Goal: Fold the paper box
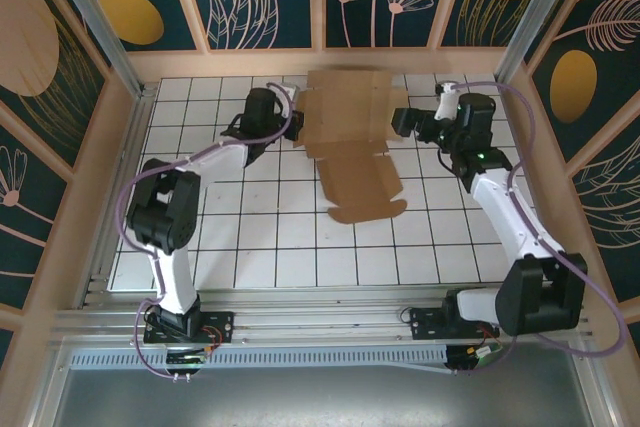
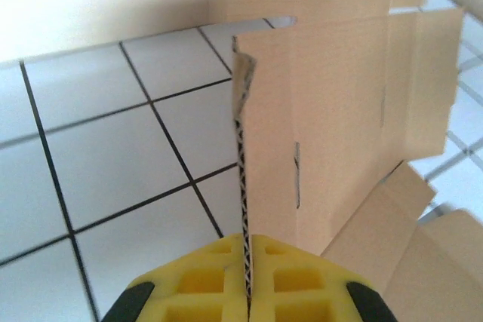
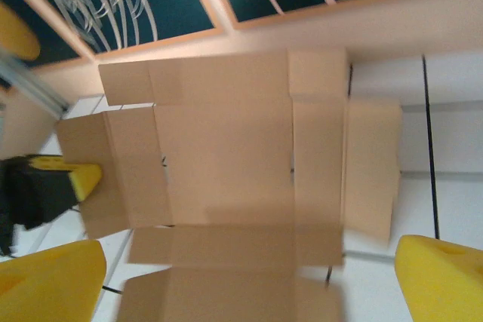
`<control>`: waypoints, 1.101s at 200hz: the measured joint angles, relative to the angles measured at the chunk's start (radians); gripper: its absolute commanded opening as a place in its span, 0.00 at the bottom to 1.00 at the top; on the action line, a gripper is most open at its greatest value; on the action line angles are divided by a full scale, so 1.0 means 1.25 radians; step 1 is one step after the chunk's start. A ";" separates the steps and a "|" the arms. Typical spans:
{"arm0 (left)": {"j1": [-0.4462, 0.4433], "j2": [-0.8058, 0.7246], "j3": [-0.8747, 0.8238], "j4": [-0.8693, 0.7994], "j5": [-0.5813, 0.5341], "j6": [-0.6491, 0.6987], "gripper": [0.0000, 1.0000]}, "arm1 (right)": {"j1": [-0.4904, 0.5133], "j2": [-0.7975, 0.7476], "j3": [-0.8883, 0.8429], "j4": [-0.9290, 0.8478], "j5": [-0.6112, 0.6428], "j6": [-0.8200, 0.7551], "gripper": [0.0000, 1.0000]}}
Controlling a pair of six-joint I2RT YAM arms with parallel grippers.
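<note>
paper box: brown die-cut sheet, unfolded, on the tiled table, far edge at the foot of the back wall, one long flap trailing away from that wall. left gripper: clenched on the sheet's raised left flap, arm bent at the elbow, forearm reaching towards the wall. right gripper: fingers spread wide, holding nothing, near the wall just beside the sheet's right edge, wrist turned towards it.

The paper box is showing plain brown; the table is gleaming white, black-gridded; the walls are wearing teal.
</note>
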 measured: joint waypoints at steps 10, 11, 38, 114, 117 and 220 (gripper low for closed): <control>-0.005 -0.025 -0.051 0.040 0.005 0.071 0.00 | 0.005 0.030 0.000 0.050 -0.024 -0.081 0.98; -0.005 -0.028 -0.059 0.047 0.006 0.081 0.00 | 0.005 0.032 0.000 0.053 -0.026 -0.086 0.99; -0.010 -0.041 -0.148 0.124 0.023 0.227 0.00 | 0.044 0.144 0.063 0.078 -0.096 -0.308 0.99; -0.010 -0.042 -0.216 0.273 0.046 0.385 0.00 | 0.065 0.482 0.572 -0.343 -0.305 -0.756 0.96; -0.010 -0.042 -0.216 0.279 0.045 0.385 0.00 | 0.066 0.486 0.576 -0.353 -0.309 -0.754 0.96; -0.009 -0.040 -0.217 0.364 0.013 0.375 0.00 | 0.144 0.502 0.547 -0.467 -0.228 -0.383 0.56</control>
